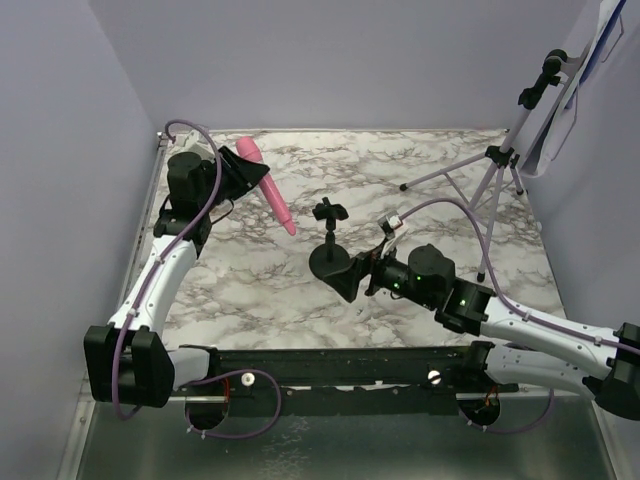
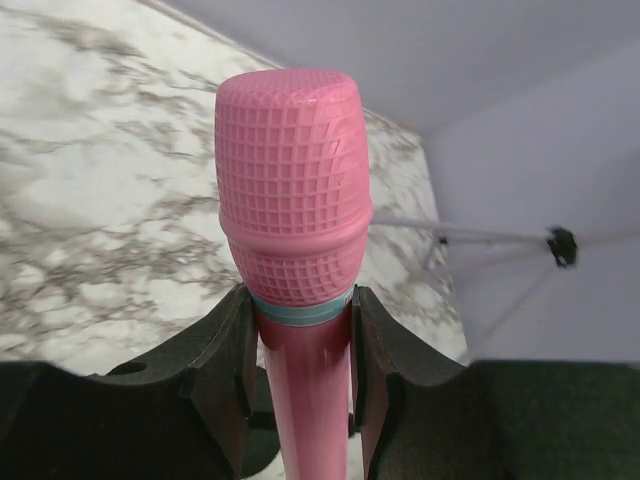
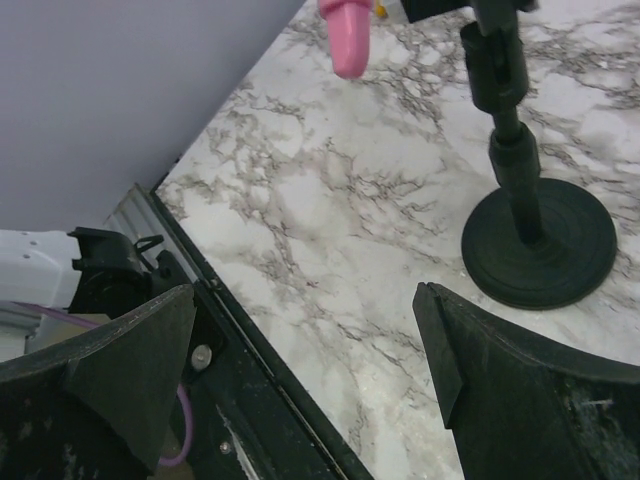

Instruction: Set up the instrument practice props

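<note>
My left gripper (image 1: 243, 176) is shut on the pink microphone (image 1: 272, 195), which hangs off the table at a slant, head up and tail pointing toward the middle. The left wrist view shows both pads pressed on its neck (image 2: 300, 345), just under the gridded head (image 2: 292, 180). The small black mic stand (image 1: 329, 255) is upright on its round base (image 3: 540, 243) in the middle of the marble table (image 1: 250, 290). My right gripper (image 1: 352, 282) is open with nothing in it, held well up beside the base on its near right side. The music stand's silver tripod (image 1: 490, 170) stands at the back right, with sheet-music pages (image 1: 600, 50) above it.
Lavender walls close in the table on the left, back and right. A black rail (image 1: 330, 368) runs along the near edge between the arm bases. The microphone's tail (image 3: 346, 35) hangs left of the stand's post (image 3: 505, 120) in the right wrist view.
</note>
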